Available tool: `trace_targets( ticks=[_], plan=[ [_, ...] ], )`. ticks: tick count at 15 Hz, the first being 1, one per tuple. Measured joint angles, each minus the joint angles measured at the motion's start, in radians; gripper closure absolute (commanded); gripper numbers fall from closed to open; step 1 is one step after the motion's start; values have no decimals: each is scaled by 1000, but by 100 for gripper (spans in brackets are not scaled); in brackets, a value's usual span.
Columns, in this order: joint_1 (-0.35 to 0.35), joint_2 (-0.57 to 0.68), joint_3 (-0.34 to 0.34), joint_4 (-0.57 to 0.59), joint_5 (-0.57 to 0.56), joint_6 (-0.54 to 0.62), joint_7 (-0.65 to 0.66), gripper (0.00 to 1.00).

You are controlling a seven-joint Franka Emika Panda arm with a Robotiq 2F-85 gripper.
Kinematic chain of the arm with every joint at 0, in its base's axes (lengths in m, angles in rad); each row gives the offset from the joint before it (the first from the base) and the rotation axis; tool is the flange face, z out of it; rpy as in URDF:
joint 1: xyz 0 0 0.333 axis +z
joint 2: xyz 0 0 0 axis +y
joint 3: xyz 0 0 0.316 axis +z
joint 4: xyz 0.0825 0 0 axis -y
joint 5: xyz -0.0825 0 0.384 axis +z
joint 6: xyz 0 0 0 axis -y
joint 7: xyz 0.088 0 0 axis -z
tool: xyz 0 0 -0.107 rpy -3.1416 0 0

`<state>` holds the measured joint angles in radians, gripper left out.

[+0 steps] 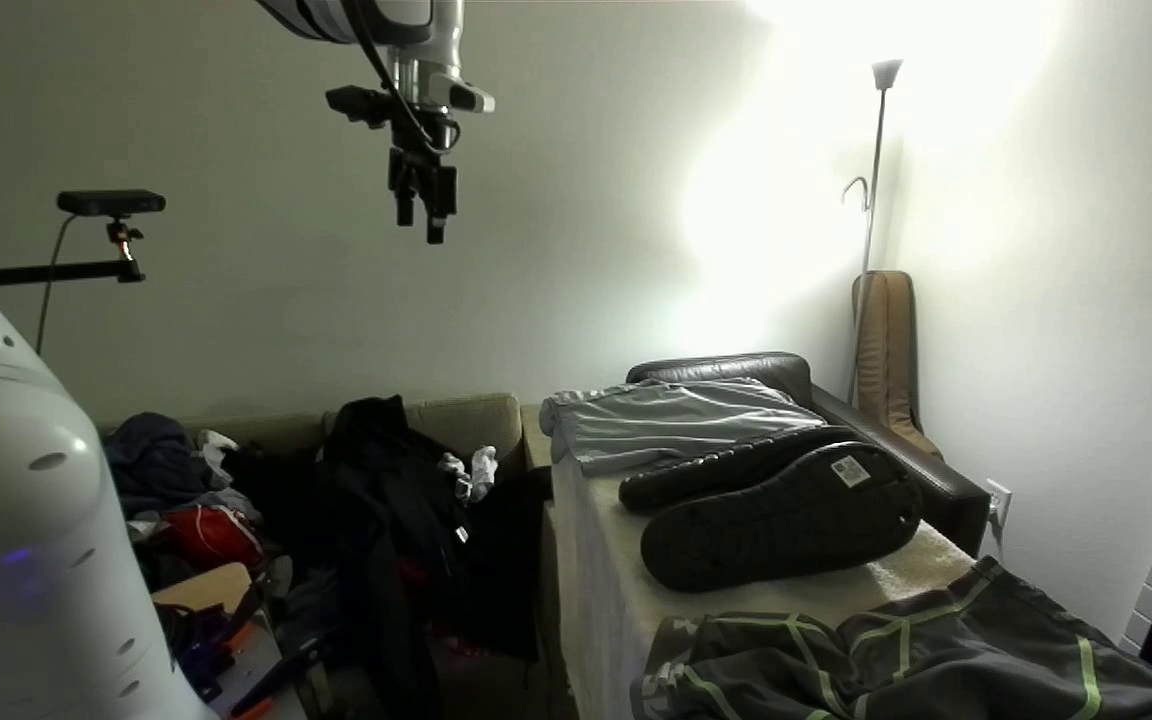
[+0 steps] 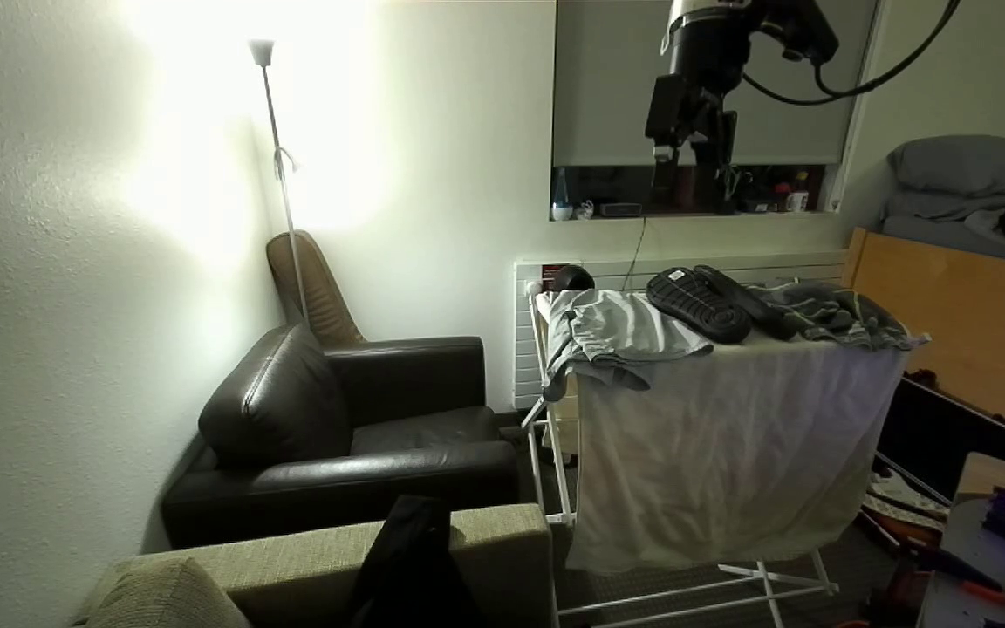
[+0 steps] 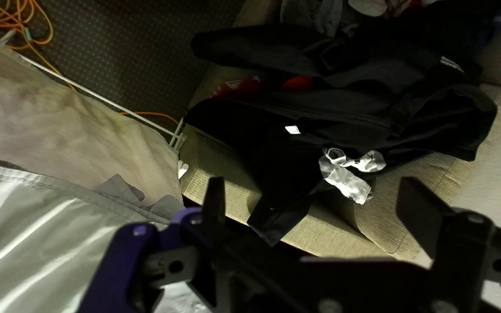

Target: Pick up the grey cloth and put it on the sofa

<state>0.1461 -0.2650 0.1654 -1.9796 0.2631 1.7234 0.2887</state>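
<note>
A floor lamp (image 1: 876,150) throws harsh light over the pale walls, with a tall brown case (image 1: 891,340) standing beside it. Near that corner I see a dark, glossy armchair (image 2: 372,480) and, near it, a beige sofa (image 3: 337,234) strewn with black clothing (image 3: 350,108) and a small white bundle (image 3: 346,182). My table (image 1: 826,598) is a white-legged rack draped with a pale sheet (image 2: 721,462); black slippers (image 1: 781,525) and a dark garment with green lines (image 1: 906,660) lie on it. The grey cloth (image 1: 676,425) lies rumpled just beside the slippers, at the table end near the armchair and sofa, part of it hanging over the edge. I have the end effector (image 3: 311,191) up in the air, well above table height and apart from the cloth, its fingers (image 3: 214,202) spread wide. In my wrist view the cloth lies at the lower left, outside the gap between the fingers, while the sofa and black clothing show through that gap.
</note>
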Motion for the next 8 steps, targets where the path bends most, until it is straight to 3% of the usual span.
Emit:
trace_targets(
  ticks=[8],
  plan=[
    [-42,12,-53,-37,-61,0,-12,0]
  ],
)
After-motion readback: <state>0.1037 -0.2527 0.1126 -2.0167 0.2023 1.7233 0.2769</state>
